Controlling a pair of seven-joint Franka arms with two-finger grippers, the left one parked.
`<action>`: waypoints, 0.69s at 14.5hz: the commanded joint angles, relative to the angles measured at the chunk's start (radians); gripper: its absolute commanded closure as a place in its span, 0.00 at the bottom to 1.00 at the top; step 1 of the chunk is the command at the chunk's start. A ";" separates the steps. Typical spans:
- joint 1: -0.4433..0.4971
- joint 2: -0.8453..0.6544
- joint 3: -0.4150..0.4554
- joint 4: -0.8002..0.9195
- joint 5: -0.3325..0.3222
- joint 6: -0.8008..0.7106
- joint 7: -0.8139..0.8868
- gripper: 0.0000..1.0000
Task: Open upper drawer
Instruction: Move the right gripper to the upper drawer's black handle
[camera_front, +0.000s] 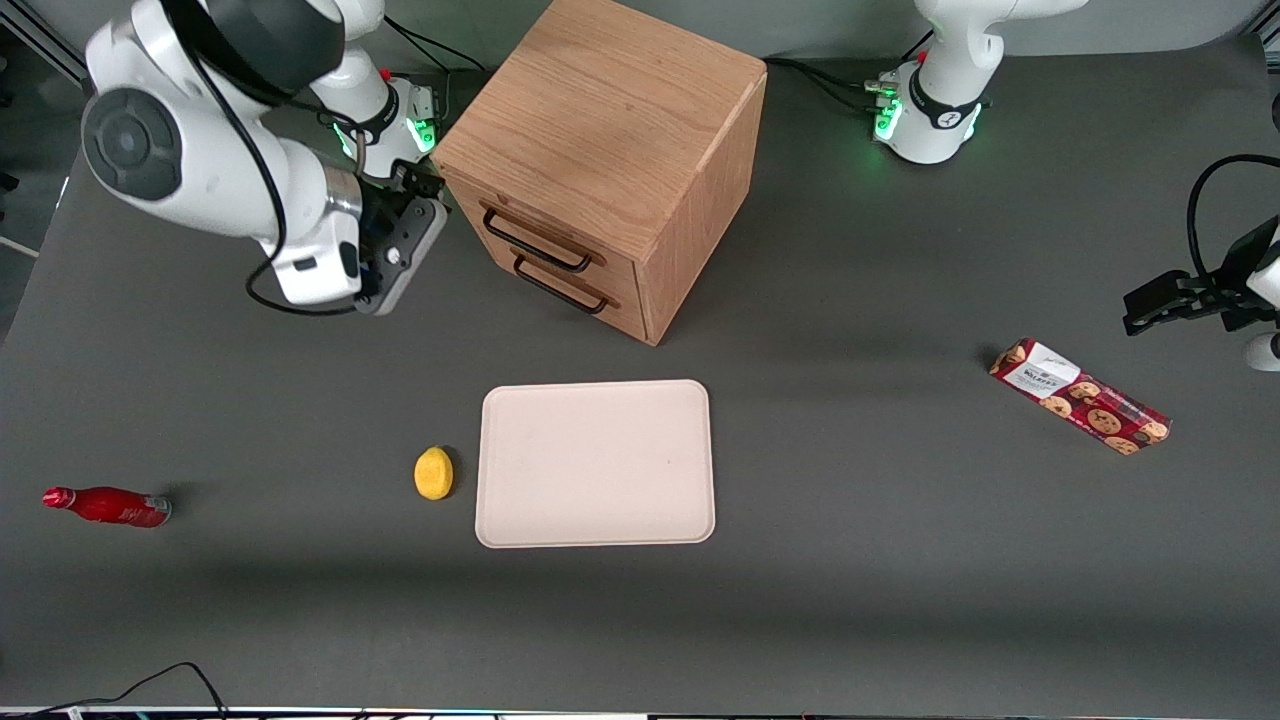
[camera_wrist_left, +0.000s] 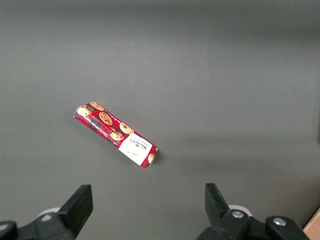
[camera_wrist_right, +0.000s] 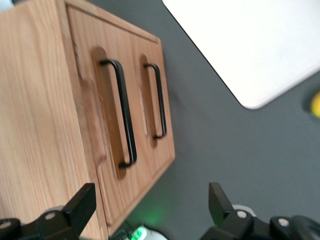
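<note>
The wooden cube cabinet (camera_front: 610, 120) stands at the back middle of the table. Its upper drawer (camera_front: 520, 218) is shut flush, with a black bar handle (camera_front: 536, 241) across its front. The lower drawer (camera_front: 575, 300) beneath it is shut too. My gripper (camera_front: 420, 190) hangs open beside the cabinet's front corner, toward the working arm's end, higher than the upper drawer and not touching it. The right wrist view shows the upper drawer's handle (camera_wrist_right: 123, 113), the lower drawer's handle (camera_wrist_right: 158, 100), and my open gripper (camera_wrist_right: 150, 200) with nothing between its fingers (camera_wrist_right: 80, 202).
A cream tray (camera_front: 596, 463) lies in front of the cabinet, nearer the front camera, with a yellow lemon (camera_front: 433, 472) beside it. A red bottle (camera_front: 108, 506) lies toward the working arm's end. A cookie box (camera_front: 1080, 395) lies toward the parked arm's end.
</note>
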 joint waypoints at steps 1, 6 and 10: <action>0.004 0.045 0.001 0.030 0.059 0.032 -0.031 0.00; 0.008 0.084 0.052 -0.066 0.069 0.130 -0.020 0.00; 0.005 0.072 0.072 -0.165 0.075 0.201 -0.019 0.00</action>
